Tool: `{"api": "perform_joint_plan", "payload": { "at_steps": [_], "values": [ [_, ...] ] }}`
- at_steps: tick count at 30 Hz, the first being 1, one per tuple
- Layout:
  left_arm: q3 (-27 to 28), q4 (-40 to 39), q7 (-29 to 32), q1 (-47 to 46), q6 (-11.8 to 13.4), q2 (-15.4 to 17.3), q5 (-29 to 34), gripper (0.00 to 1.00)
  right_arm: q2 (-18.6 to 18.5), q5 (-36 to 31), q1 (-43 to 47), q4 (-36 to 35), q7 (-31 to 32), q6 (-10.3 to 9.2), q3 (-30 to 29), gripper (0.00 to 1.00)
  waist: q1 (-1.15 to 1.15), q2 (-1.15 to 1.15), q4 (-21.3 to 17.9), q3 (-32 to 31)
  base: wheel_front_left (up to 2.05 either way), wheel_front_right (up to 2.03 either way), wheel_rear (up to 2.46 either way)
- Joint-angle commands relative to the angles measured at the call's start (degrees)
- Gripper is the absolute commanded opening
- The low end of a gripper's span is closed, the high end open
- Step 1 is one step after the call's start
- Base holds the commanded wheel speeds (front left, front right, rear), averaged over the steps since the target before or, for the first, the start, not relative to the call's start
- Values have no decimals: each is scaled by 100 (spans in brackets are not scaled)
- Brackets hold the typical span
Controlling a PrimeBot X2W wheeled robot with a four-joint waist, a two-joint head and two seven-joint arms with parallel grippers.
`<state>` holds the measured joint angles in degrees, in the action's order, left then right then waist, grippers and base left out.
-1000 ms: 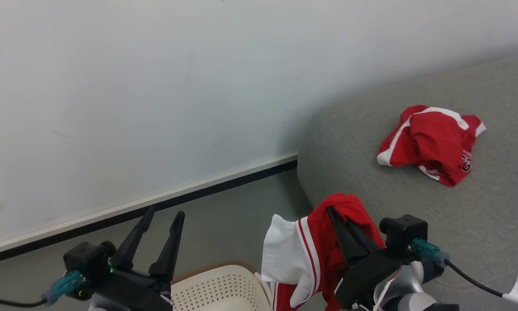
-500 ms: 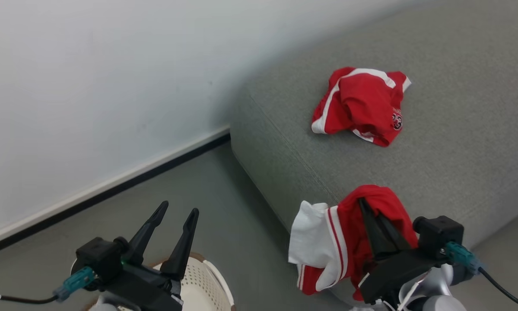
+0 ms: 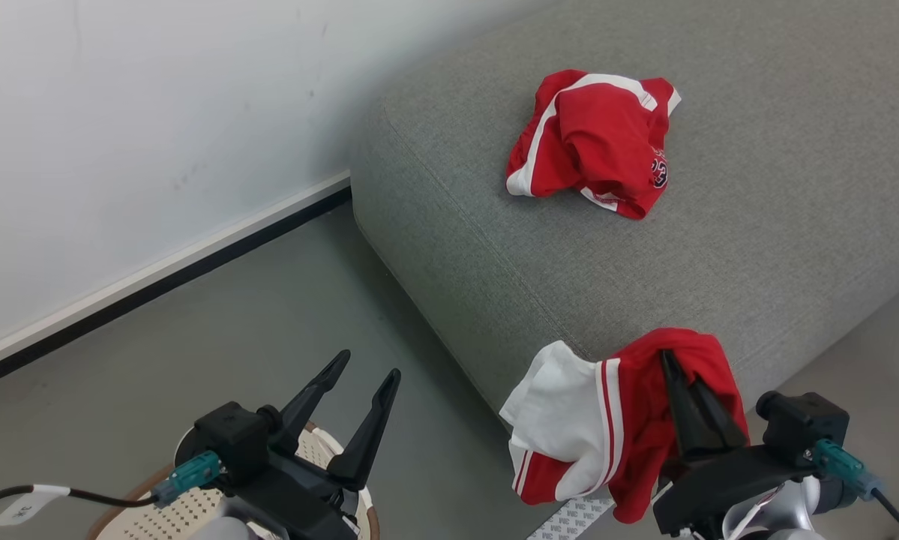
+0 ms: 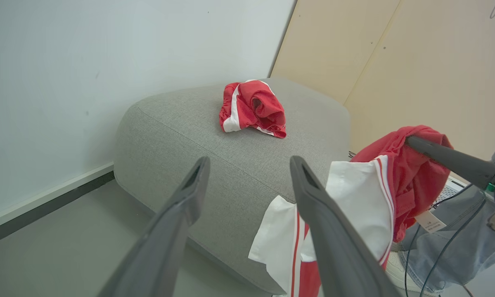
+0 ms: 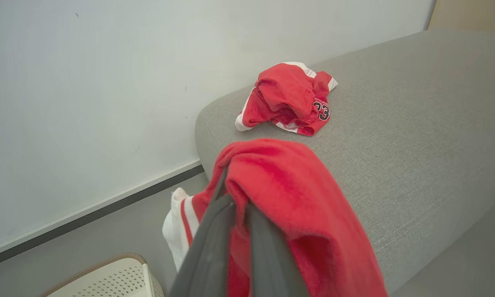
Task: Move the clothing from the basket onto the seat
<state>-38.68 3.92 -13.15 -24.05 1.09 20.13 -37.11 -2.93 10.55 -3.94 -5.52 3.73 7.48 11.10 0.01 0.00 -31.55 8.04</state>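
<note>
My R jaws pinch shut on clothing (image 3: 621,435) that looks soft, floppy, light, held by its bunched top, hanging just beside the seat (image 3: 756,262); L jaws wide open, holding nothing.

The red garment (image 5: 288,99) lying on the sofa cushion (image 5: 416,123) bears the number 23 in dark figures near its hem. It is plain in the right wrist view and partly folded under in the head view. A white tag (image 3: 18,511) carries a short mark too faint to read. The sewn-in label (image 4: 430,221) of the red-and-white garment (image 4: 412,177) has print too small to read.
</note>
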Motion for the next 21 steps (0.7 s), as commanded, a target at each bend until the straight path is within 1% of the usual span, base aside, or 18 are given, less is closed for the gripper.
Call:
{"api": "perform_joint_plan", "payload": {
  "at_steps": [1, 7, 10, 13, 16, 20, 21],
  "values": [
    [-34, 31, 21, -72, -5, -3, 48, 100, 7, 38, -33, -28, -38, 2, -34, 0, -1, 0, -18, 51, 0, 0, 0],
    [-122, 21, 121, -150, -37, 5, 41, 100, -8, -58, -820, -132, 71, 2, 21, 0, -1, 0, -51, 293, 0, 0, 0],
    [-165, -47, 196, -199, -31, 34, 86, 100, -223, 37, -1466, 2, 167, 2, -29, 0, -1, 0, -64, 483, 0, 0, 0],
    [-187, -148, 293, -217, -3, 110, 128, 100, -556, 222, -2215, 306, 308, 2, -36, 0, -1, 0, -68, 696, 0, 0, 0],
    [-173, -316, 400, -238, 109, 217, 213, 100, -968, 403, -3006, 704, 482, 2, 4, 0, -1, 0, -68, 932, 0, 0, 0],
    [-133, -693, 519, -258, 267, 371, 324, 100, -1350, 705, -4050, 1470, 608, 2, 64, 0, -1, 0, -71, 1333, 0, 0, 0],
    [-155, -802, 564, -298, 276, 392, 348, 100, -1461, 786, -4321, 1693, 606, 1, 18, 0, -1, 0, -21, 1442, 0, 0, 0]
  ]
}}
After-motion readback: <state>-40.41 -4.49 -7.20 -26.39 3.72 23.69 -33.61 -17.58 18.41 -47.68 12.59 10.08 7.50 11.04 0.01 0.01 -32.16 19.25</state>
